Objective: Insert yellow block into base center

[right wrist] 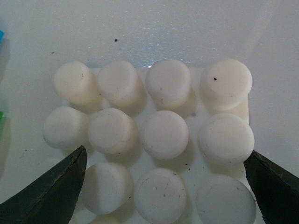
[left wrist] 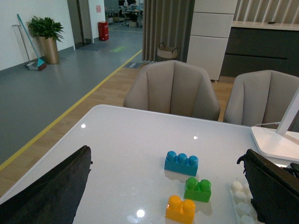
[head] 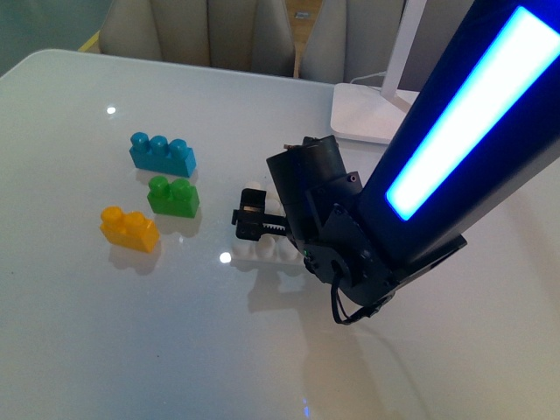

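Observation:
The yellow block (head: 129,228) stands on the white table, left of centre, with nothing touching it. It also shows in the left wrist view (left wrist: 181,210). The white studded base (head: 258,251) lies to its right, mostly hidden under my right gripper (head: 249,219). In the right wrist view the base (right wrist: 161,84) fills the frame. My right gripper (right wrist: 164,154) is open just above its studs, a finger on either side. My left gripper (left wrist: 167,152) is open and empty, looking over the bricks from a distance. The base edge (left wrist: 240,200) shows by its right finger.
A green two-stud brick (head: 173,196) stands just behind the yellow block, and a blue three-stud brick (head: 162,154) behind that. A white lamp foot (head: 372,114) is at the back right. My right arm (head: 455,149) crosses the right side. Chairs (left wrist: 173,88) stand beyond the table's far edge.

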You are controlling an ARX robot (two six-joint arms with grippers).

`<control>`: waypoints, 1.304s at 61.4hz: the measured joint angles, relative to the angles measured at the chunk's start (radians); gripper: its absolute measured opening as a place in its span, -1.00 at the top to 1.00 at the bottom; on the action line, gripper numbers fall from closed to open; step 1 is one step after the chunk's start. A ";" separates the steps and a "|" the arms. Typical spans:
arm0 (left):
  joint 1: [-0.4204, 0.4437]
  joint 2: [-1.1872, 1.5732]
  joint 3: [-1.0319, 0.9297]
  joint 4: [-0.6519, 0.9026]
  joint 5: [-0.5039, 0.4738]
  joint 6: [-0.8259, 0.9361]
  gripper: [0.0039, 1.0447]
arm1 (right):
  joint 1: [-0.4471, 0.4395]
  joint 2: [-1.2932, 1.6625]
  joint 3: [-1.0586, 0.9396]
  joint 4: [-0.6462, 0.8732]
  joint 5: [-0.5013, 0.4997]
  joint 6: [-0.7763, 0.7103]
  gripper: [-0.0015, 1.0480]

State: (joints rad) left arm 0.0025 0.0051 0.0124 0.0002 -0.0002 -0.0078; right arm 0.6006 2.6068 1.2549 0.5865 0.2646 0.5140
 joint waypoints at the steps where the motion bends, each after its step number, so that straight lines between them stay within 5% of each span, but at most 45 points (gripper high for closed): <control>1: 0.000 0.000 0.000 0.000 0.000 0.000 -0.86 | 0.003 0.002 0.006 -0.003 0.000 0.002 -0.84; 44: 0.000 0.000 0.000 0.000 0.000 0.000 -0.86 | -0.010 -0.019 -0.026 0.066 -0.047 0.020 -0.83; 65: 0.000 0.000 0.000 0.000 0.000 0.000 -0.86 | -0.128 -0.294 -0.290 0.232 -0.094 -0.021 -0.83; 80: 0.000 0.000 0.000 0.000 0.000 0.000 -0.86 | -0.277 -0.674 -0.673 0.309 -0.196 -0.129 -0.83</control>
State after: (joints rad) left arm 0.0025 0.0051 0.0124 0.0002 -0.0002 -0.0078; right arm 0.3233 1.9331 0.5819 0.8959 0.0685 0.3847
